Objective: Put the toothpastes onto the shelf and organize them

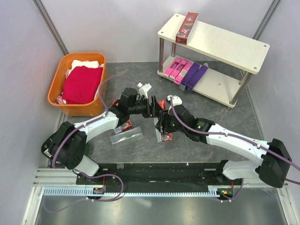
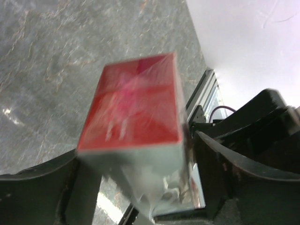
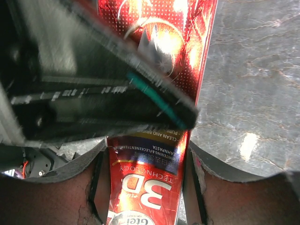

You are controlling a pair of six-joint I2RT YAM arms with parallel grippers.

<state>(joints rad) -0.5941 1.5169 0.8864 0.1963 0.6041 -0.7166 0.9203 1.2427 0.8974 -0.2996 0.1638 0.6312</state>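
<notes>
At mid-table, right end effector [image 3: 146,159] pinches red carton [image 3: 145,199]; left end effector [image 2: 133,150] blurred, unclear.

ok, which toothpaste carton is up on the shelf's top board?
The dark red carton, lying alone at the left end of the top board. The two pink cartons and two purple cartons all sit on the lower board.

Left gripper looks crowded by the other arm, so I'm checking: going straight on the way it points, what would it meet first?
The dark red toothpaste carton, which sits between its fingers, with the right gripper gripping the same carton just beyond; exact depth is unclear.
</notes>
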